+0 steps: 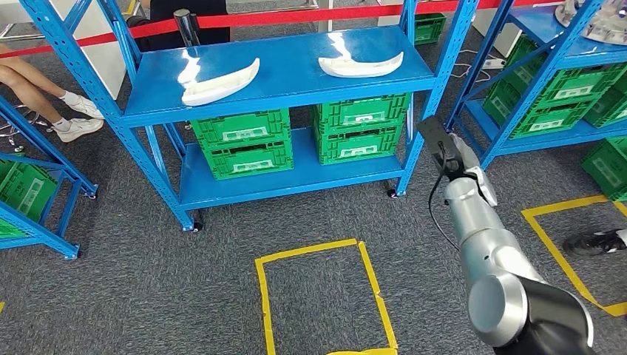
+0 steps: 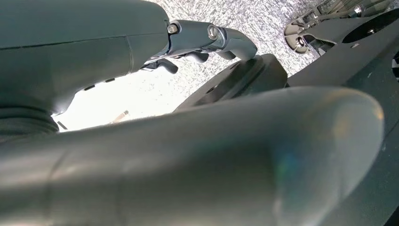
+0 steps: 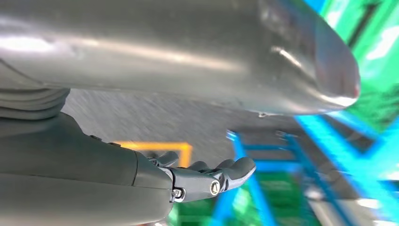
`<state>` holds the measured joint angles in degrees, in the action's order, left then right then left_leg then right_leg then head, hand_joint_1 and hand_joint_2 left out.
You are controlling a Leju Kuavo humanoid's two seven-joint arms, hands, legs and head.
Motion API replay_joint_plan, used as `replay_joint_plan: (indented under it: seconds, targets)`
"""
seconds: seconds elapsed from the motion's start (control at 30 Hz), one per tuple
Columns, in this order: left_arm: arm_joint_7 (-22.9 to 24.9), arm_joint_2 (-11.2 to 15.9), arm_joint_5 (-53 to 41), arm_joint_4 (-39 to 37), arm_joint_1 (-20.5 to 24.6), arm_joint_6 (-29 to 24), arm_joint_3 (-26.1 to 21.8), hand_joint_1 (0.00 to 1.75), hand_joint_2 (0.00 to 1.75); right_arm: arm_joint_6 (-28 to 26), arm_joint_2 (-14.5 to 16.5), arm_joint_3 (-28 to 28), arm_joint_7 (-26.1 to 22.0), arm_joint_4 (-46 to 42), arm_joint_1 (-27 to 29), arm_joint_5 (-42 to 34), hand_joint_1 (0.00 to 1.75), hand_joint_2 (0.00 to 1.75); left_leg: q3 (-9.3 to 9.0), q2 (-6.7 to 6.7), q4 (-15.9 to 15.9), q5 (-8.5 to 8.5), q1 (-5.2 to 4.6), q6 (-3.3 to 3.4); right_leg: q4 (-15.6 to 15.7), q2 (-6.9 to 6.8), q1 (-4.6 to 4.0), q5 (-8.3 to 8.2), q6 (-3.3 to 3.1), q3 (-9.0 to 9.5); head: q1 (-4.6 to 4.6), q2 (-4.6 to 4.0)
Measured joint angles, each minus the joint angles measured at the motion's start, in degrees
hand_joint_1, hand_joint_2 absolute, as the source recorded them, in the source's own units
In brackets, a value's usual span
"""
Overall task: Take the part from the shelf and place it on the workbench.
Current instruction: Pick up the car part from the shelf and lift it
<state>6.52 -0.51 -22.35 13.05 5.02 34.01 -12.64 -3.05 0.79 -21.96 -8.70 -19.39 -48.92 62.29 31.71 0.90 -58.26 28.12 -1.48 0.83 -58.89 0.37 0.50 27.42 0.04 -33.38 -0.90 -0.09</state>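
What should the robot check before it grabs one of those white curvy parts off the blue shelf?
1. Two white curved plastic parts, left and right, lie on the blue metal shelf's top board: ok.
2. Right hand holds nothing, fingers apart: ok.
3. Right hand is at a part: not ok, it is raised but below the top board.
4. Left hand empty: ok.
5. Red barrier tape runs behind the shelf, out of the path: ok.

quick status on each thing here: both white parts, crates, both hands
left white part: lying on the blue shelf, untouched
right white part: lying on the same shelf, untouched
green crates: stacked on the lower shelf
right hand: raised toward the shelf, open, empty
left hand: hanging, holding nothing
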Motion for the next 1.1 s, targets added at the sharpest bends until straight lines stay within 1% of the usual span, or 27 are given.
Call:
replay_joint_plan:
  seconds: [0.17, 0.4, 0.77, 0.87, 0.97, 1.03, 1.1]
  targets:
    - [0.52, -0.17, -0.84, -0.28, 0.48, 0.00, -0.08, 0.00, 0.00, 2.22, 2.52, 8.69, 0.50, -2.09, -4.85, 3.26, 0.00, 0.00, 0.00, 0.03, 0.00, -0.01, 0.00, -0.01, -0.01, 0.01, -0.01, 0.00, 0.00, 0.00, 0.00, 0.00]
    - [1.17, -0.44, -2.12, -0.58, 1.21, 0.00, -0.51, 0.00, 0.00, 5.50, 4.66, 21.59, 1.31, -4.19, -11.08, 6.60, 0.00, 0.00, 0.00, 0.04, -0.01, -0.02, 0.00, -0.02, -0.02, 0.02, -0.01, 0.00, 0.00, 0.00, 0.01, 0.00]
    - [2.74, -1.03, -5.02, -1.10, 2.63, 0.00, -0.58, 0.00, 0.00, 10.58, 5.11, 41.42, 4.04, -5.43, -20.01, 10.61, 0.00, 0.00, -0.01, 0.01, -0.04, -0.02, 0.00, -0.02, -0.02, 0.04, -0.01, 0.00, -0.01, -0.02, -0.01, 0.00]
    - [3.20, -1.13, -5.70, -1.24, 2.98, 0.00, -0.58, 0.00, 0.00, 11.65, 5.09, 45.01, 4.61, -5.53, -21.42, 11.44, 0.00, 0.00, -0.01, -0.01, -0.04, -0.02, 0.00, -0.02, -0.01, 0.04, -0.01, 0.00, -0.01, -0.03, -0.01, 0.00]
    - [3.36, -1.17, -6.13, -1.27, 3.12, 0.00, -0.58, 0.00, 0.00, 12.08, 5.08, 46.91, 4.91, -5.63, -22.02, 11.56, 0.00, 0.00, -0.01, 0.00, -0.05, -0.02, 0.00, -0.02, -0.01, 0.04, 0.00, -0.01, -0.01, -0.02, -0.02, 0.00]
    - [3.36, -1.17, -6.49, -1.27, 3.22, 0.00, -0.58, 0.00, 0.00, 12.11, 5.01, 47.64, 5.02, -5.67, -22.29, 11.39, 0.00, 0.00, -0.10, -0.02, 0.11, -0.10, -0.11, 0.30, 0.36, 0.05, 0.06, -0.23, 0.32, 0.10, -0.03, 0.00]
    - [3.34, -1.28, -6.81, -1.26, 3.38, 0.00, -0.58, 0.00, 0.00, 12.08, 4.71, 48.18, 5.01, -5.81, -22.66, 11.13, 0.00, 0.00, -0.64, -0.22, 1.19, -0.63, 0.16, 0.84, 0.11, 0.03, 0.02, -0.10, 0.75, -0.18, 0.02, 0.00]
